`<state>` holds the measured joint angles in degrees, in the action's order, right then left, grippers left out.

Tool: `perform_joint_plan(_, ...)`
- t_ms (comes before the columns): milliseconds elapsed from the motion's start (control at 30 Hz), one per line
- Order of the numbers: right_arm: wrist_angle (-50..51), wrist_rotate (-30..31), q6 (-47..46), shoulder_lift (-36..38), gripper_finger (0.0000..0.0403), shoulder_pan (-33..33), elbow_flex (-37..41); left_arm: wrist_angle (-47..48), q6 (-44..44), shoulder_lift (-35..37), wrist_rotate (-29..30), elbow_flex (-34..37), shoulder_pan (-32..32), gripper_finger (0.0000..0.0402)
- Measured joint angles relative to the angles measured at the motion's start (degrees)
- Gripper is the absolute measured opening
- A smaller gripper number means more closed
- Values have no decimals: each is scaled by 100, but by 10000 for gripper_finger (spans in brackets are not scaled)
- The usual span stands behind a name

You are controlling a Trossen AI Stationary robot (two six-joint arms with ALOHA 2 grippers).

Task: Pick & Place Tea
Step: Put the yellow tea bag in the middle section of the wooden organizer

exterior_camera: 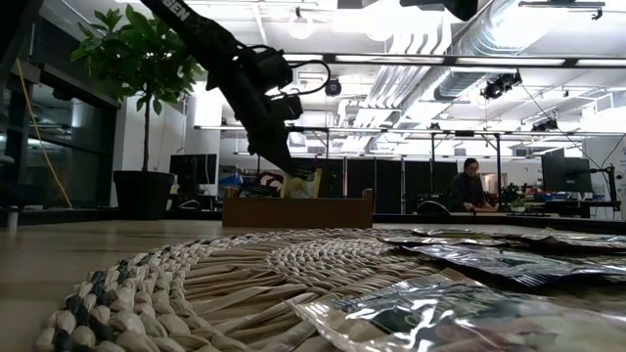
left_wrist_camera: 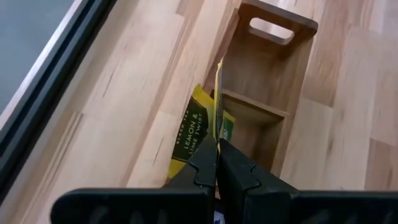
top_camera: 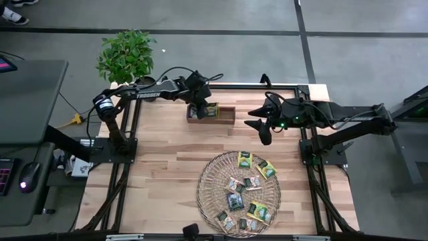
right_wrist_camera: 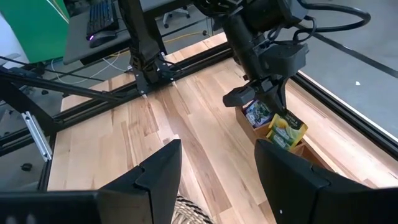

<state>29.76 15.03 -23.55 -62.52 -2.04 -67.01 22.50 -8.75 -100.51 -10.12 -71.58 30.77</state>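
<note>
Left pincer (left_wrist_camera: pixel 217 163) pinches flat yellow sachet (left_wrist_camera: pixel 218 99) over wooden box (left_wrist_camera: pixel 273 74).

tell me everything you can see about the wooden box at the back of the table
The wooden box is a long, low, open-topped tray of light brown wood, lying flat near the table's far edge, away from the woven tray. An inner divider splits it into compartments, and one end wall has a slot handle cut through it. The compartment at the left arm's end holds tea sachets standing on edge, and the middle compartment a yellow lemon one. The left claw hangs over the middle compartment, shut on a yellow sachet held edge-up. The compartment at the other end looks empty.
</note>
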Motion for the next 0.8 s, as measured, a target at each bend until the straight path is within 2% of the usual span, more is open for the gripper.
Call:
perform_joint_plan(367,131,0,0,1,200,0,0,2,47,-2,-37,3,-3,11)
perform_joint_plan(567,136,-2,0,0,200,0,-1,83,73,-2,278,9,-3,69)
perform_joint_plan(800,180,-27,-11,0,200,0,-1,83,109,-2,324,9,-3,130)
